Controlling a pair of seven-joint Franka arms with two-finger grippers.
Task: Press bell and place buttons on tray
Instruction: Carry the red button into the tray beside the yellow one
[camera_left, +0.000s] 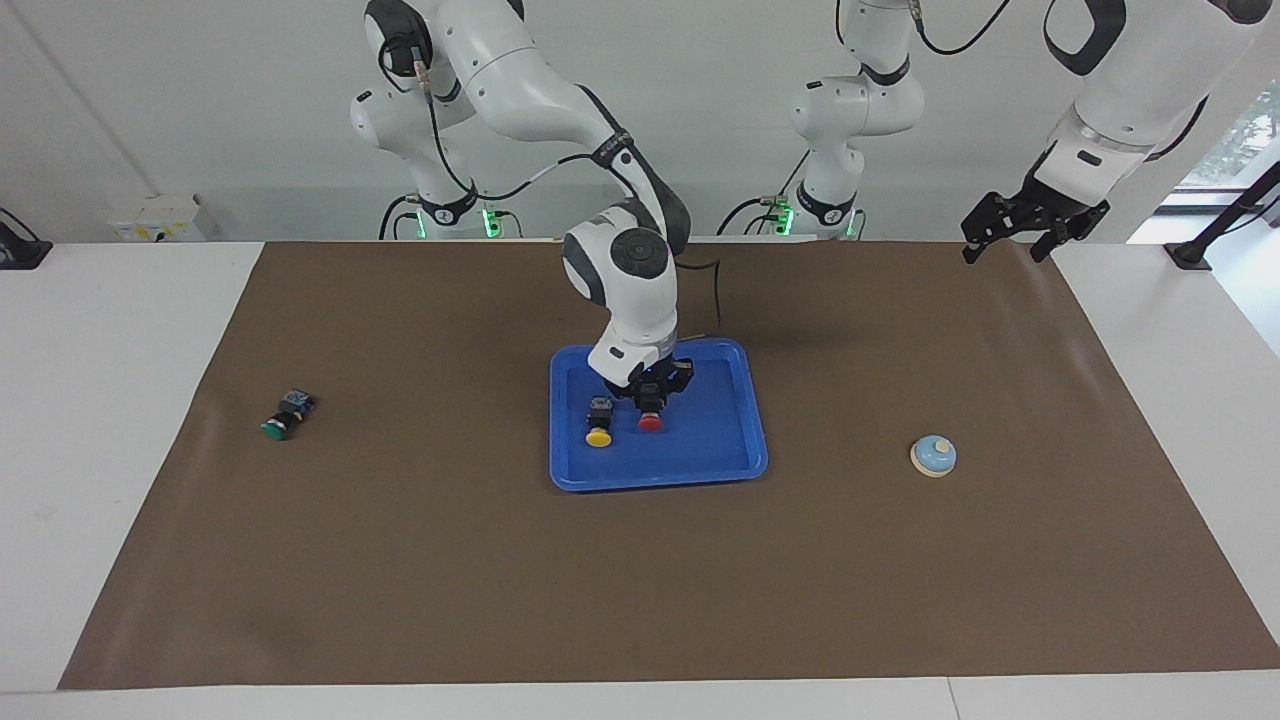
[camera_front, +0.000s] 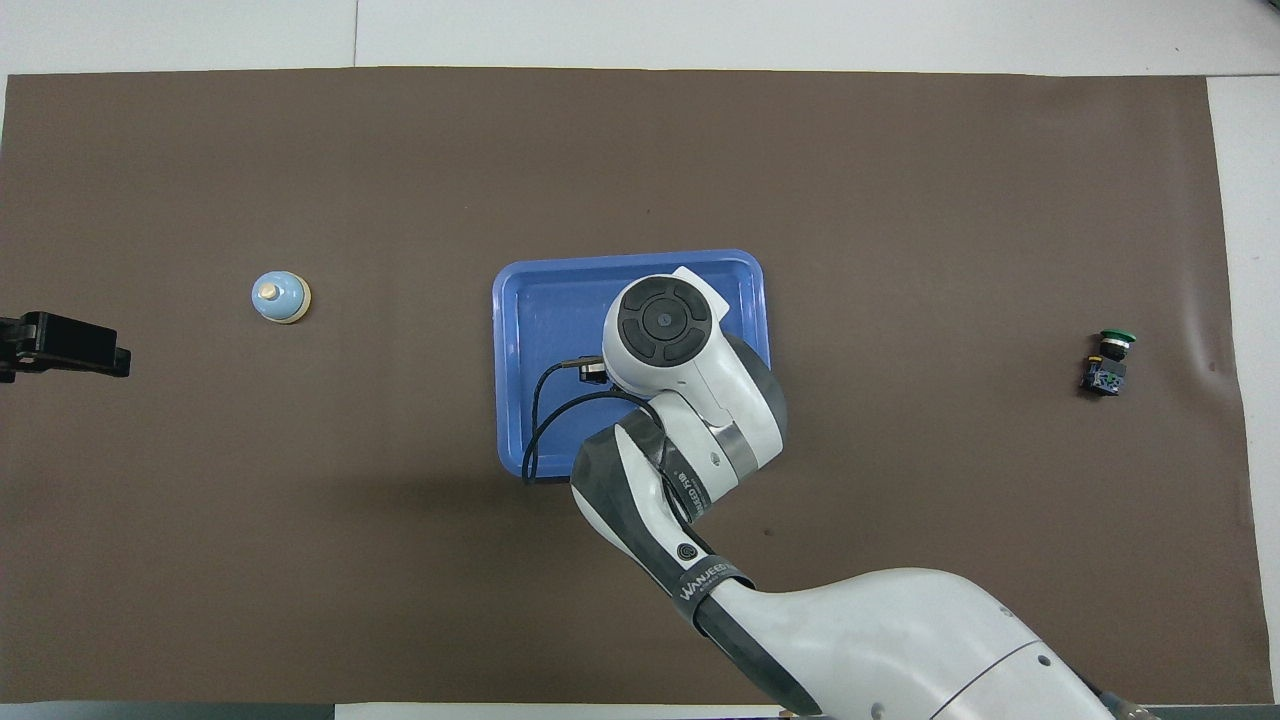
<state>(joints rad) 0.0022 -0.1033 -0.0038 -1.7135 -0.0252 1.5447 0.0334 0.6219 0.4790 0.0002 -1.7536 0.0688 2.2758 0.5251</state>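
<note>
You have two fixed cameras, both set far from the table. One looks from high across the table toward the robots' bases. The other hangs above the robots' end and looks steeply down. Both share the brown mat (camera_left: 640, 560), the tray (camera_left: 745, 440) and the bell (camera_front: 280, 298), half-turned

Desk (camera_left: 120, 450), mat (camera_left: 450, 580) spread over it: tray (camera_left: 735, 440) at the mat's middle, holding two buttons side by side, one (camera_left: 599, 422) toward the right arm's end, the other (camera_left: 650, 420) under the right gripper (camera_left: 651, 402), gripped by it. Third button (camera_left: 285, 414) on the mat, well apart toward the right arm's end. Bell (camera_left: 933, 455) on the mat toward the left arm's end, slightly farther from the robots than the tray's middle; left gripper (camera_left: 1030, 228) raised over that end of the mat.
</note>
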